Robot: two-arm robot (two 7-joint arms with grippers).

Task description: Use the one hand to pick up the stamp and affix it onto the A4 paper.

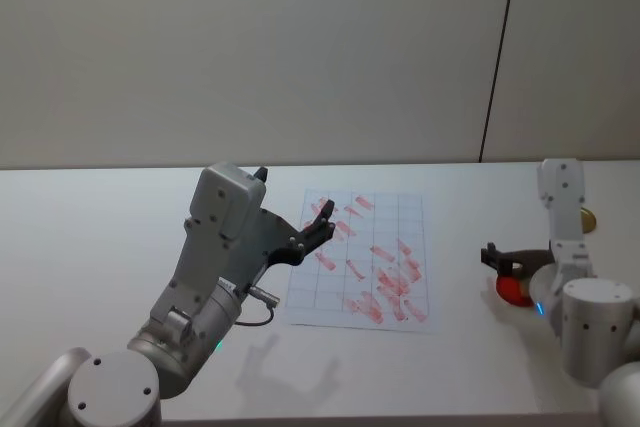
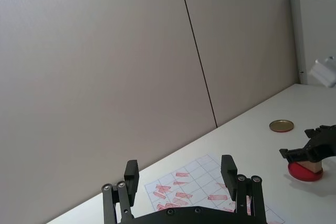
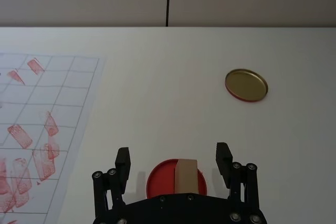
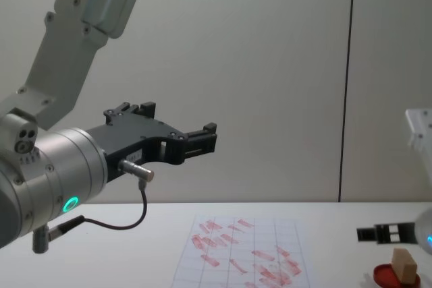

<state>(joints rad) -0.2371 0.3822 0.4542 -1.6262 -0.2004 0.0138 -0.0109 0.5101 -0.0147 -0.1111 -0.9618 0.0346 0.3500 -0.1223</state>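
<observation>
The stamp (image 3: pixel 186 176), a small tan wooden block, stands upright on the round red ink pad (image 3: pixel 157 180) at the table's right. My right gripper (image 3: pixel 173 154) hangs open just over it, a finger on either side and neither touching the wood. From the chest view the stamp (image 4: pixel 403 265) sits below the right gripper (image 4: pixel 381 233). The A4 paper (image 1: pixel 390 215) lies flat in the middle of the table, gridded and covered with red marks. My left gripper (image 1: pixel 294 195) is raised over the sheet's left edge, open and holding nothing.
A flat gold disc (image 3: pixel 246 84) lies on the table beyond the ink pad, toward the back right. A beige wall runs along the table's far edge. Bare white tabletop separates the paper's right edge from the pad.
</observation>
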